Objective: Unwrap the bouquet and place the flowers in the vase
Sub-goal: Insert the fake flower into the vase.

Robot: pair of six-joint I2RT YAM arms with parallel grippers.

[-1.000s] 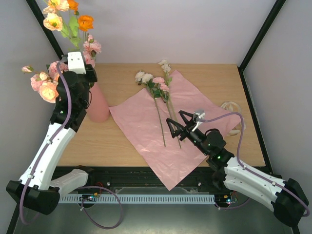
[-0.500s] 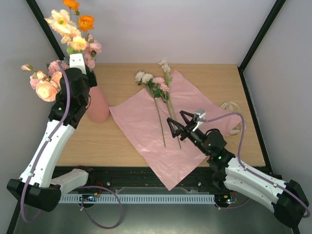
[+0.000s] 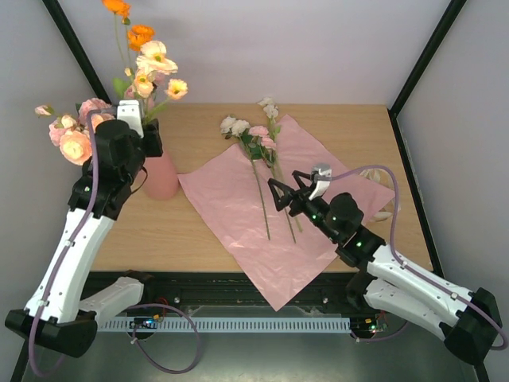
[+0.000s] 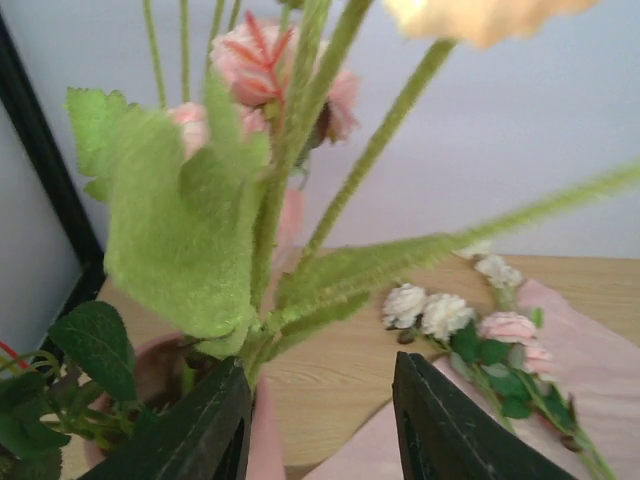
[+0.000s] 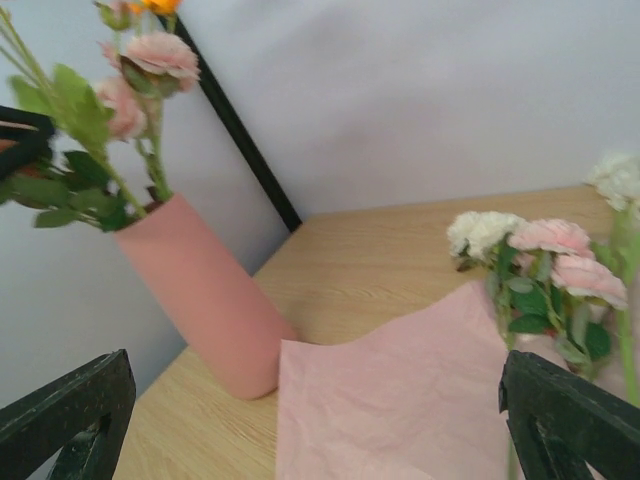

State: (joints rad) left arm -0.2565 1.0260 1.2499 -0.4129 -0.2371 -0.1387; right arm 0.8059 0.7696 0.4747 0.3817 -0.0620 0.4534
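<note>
— At the left, what is recorded?
— The vase (image 3: 161, 180) is seen on the table (image 3: 199, 131), filled with flowers (image 3: 153, 65). The left gripper (image 4: 320, 364) is held at its mouth, jaws parted.
— And rightward?
— Loose stems (image 3: 256, 147) are laid on the wrapping sheet (image 3: 227, 215). The right gripper (image 3: 277, 196) is poised over them, jaws spread wide, nothing pinched.

White shell links on the left arm (image 3: 75, 239), with black joint housings and a black base block. A lilac cable (image 3: 94, 171) is clipped along it, and there's a white camera block (image 3: 130, 116) at the wrist. The right arm (image 3: 413, 282) has the same white links and black joints, small green lights on the black forearm, and its own lilac cable. The left hand (image 4: 318, 365) has matte black fingers. The right hand (image 3: 276, 196) is black with a rough grain.
</note>
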